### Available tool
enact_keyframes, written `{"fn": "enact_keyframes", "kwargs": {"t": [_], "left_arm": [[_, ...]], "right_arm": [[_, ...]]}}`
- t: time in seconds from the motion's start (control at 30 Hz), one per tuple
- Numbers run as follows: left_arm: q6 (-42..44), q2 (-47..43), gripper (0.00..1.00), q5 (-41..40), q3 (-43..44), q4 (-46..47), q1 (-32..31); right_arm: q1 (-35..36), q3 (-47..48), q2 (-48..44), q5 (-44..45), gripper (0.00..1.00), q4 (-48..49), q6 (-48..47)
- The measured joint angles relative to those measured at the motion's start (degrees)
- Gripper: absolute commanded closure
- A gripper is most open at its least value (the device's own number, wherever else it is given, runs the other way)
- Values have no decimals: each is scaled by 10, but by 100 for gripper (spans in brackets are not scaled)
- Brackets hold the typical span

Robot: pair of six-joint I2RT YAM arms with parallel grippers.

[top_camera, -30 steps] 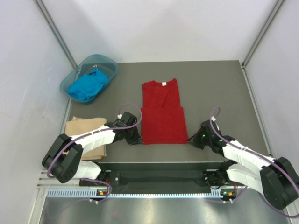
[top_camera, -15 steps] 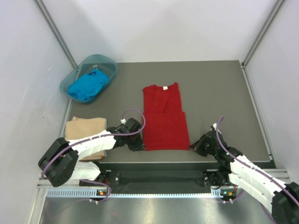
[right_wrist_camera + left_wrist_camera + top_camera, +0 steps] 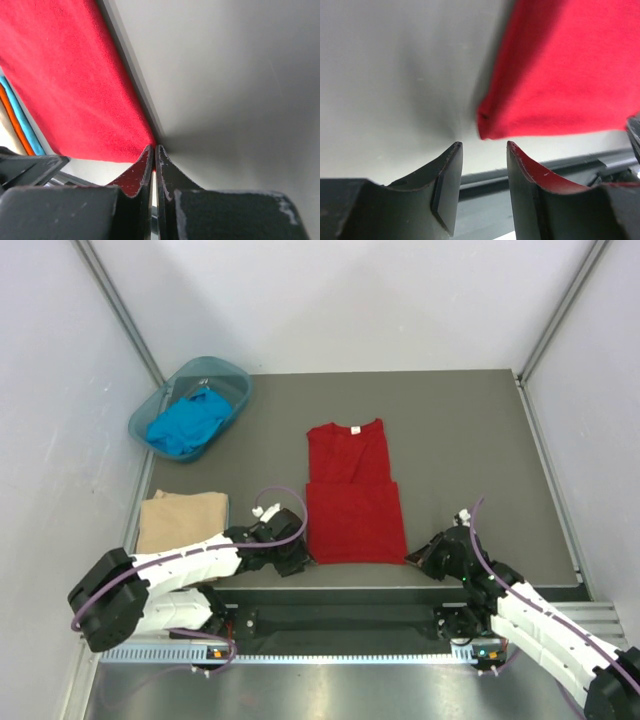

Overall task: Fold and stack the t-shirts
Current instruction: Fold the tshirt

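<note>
Grey tabletop point(image 3: 470, 440), white walls: left tool point(image 3: 483, 143) stands with jaws apart and empty, just short of the near left hem corner of the deep red cotton t-shirt point(image 3: 352, 500). The right tool point(image 3: 153, 148) is pinched tight on the near right corner, apparently to keep the flat, narrow cloth squared to the near edge. Folded tan t-shirt point(image 3: 180, 515) lies at left, likely the stack's base; bright blue t-shirt point(image 3: 185, 423) sits crumpled in the translucent teal plastic basin point(image 3: 236, 377).

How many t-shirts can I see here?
3. A red t-shirt lies in the middle, a blue t-shirt sits bunched in the teal basin at the far left, a tan t-shirt lies folded near left. Others may hide beneath those.
</note>
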Motion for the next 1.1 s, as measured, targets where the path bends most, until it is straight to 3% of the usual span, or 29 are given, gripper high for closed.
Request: {"fn": "enact_keyframes", "kwargs": {"t": [0.33,0.47,0.7,0.73,0.77,0.87,1.1], "left_arm": [[-51,41,61,-7,-10,67,-4],[-60,43,69,-17,-11,67,-9],[-66,31,70,-37,-11,42,-17],[-66,28,72,-41,-11,35,-19],[-66,24,82,-46,-11,27,-19],[-65,20,100,-55,-10,16,-23],[-50,26,100,-64,6,5,-36]], "right_arm": [[0,-3,-16,0,100,-7,0],[0,-5,-21,0,100,-9,0],[0,-5,-23,1,100,-14,-1],[0,-4,-23,1,100,-16,-2],[0,-3,-25,2,100,-19,-3],[1,-1,-30,4,100,-30,-7],[1,4,-31,4,100,-42,-14]]}}
